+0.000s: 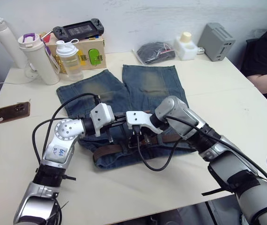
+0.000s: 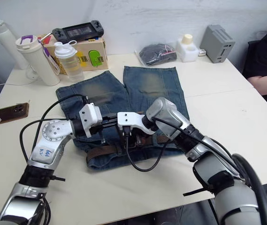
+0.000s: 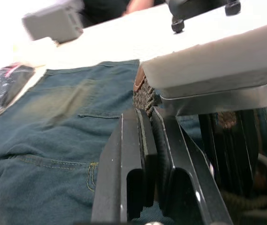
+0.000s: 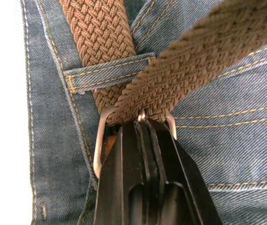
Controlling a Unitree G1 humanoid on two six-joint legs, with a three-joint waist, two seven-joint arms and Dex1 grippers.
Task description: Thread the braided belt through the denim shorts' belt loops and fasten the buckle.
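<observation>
With the right gripper pinched shut at the buckle and the left gripper shut higher up at the braided belt's free end, uneven pulling could tug the strap back out of the belt loop [image 4: 107, 72].

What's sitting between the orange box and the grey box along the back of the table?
In the left eye view, a black pouch and a small white container.

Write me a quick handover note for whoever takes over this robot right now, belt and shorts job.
Left gripper: shut, over the denim shorts next to the right gripper; whether it pinches the belt is unclear.
Right gripper: shut at the buckle, on the prong or the strap's end.
Braided belt lies along the waistband, passing under at least one belt loop; the free end crosses through the buckle frame.
Left: seat the prong, check the remaining loops.
</observation>
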